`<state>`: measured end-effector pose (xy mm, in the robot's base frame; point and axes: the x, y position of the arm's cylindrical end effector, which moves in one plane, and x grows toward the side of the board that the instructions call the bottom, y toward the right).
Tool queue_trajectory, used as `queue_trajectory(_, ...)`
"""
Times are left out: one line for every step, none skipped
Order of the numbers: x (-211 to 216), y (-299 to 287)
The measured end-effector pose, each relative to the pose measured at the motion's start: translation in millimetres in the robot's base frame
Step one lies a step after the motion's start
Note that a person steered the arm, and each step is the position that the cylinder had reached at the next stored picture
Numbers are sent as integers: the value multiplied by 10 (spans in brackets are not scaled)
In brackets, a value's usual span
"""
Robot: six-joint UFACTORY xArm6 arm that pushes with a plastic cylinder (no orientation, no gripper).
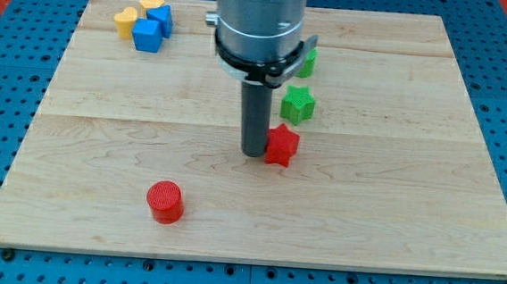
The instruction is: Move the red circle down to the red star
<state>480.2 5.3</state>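
Observation:
The red circle is a short red cylinder at the view's lower left of the wooden board. The red star lies near the board's middle. My tip rests on the board just left of the red star, touching or almost touching it. The tip is well up and to the right of the red circle.
A green star lies just above the red star. Another green block is partly hidden behind the arm. Near the view's top left sit two yellow blocks and two blue blocks.

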Motion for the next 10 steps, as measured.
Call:
queue_trajectory(0,131)
queue_trajectory(14,-222)
queue_trajectory(48,-1132)
queue_trajectory(571,-1717)
queue_trajectory(960,-1795)
queue_trajectory(963,-1032)
queue_trajectory(943,-342)
queue_trajectory(856,-149)
queue_trajectory(764,-78)
queue_trajectory(773,-501)
